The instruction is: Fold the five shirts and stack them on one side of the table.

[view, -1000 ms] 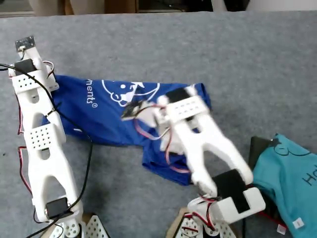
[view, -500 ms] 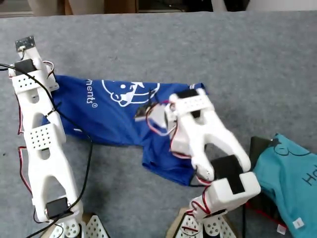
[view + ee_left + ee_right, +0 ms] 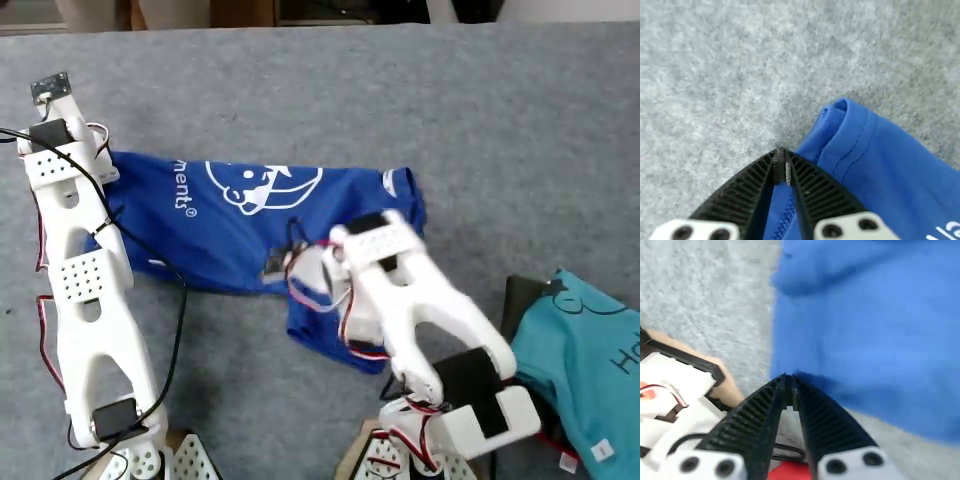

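At one end of the shirt [image 3: 225,230], spread on the table [image 3: 500,100], the left gripper [image 3: 781,165] pinches its hem; over the other end the right gripper [image 3: 789,382] is closed, hold unclear. Limp, light cloth: likely best gripped at corners

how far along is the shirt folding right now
Early. Looks done: a teal shirt lies at the right edge of the table, over something dark. In hand: the blue shirt lies rumpled mid-table, left gripper and right gripper both shut at its edges; whether they pinch cloth is unclear. Left: finish that fold, stack it, then the remaining shirts.
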### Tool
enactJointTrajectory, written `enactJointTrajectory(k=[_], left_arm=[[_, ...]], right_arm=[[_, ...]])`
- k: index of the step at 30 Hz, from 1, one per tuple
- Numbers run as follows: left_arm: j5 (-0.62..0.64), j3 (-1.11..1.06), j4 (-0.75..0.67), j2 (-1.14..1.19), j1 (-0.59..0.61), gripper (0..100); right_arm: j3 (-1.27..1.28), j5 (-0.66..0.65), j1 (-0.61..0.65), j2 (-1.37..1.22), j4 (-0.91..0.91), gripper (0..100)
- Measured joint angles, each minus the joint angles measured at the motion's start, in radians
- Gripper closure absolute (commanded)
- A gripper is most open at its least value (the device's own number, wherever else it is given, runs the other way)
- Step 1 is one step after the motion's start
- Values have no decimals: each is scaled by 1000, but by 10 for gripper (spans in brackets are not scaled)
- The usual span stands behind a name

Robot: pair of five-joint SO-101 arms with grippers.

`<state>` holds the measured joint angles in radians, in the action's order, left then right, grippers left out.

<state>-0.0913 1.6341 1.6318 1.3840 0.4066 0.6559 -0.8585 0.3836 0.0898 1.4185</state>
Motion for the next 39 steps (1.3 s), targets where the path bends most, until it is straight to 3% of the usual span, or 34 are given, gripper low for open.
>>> enactJointTrajectory(k=[7,17,22,25,31,39], left_arm=[[-2,0,20,-34,-8,981],[48,0,-3,-146,-18,981],[54,0,-40,-64,-60,981],[23,0,-132,17,-71,981],[0,8,-226,37,-55,981],[0,8,-239,38,-51,981]], right_arm=[[-502,29,-135,-77,109,994],[-1065,141,-186,-701,40,994],[-1323,158,-224,-967,69,994],[-1482,152,-255,-1083,117,994],[-1784,95,-308,-1246,221,994],[-2027,72,-319,-1315,350,994]])
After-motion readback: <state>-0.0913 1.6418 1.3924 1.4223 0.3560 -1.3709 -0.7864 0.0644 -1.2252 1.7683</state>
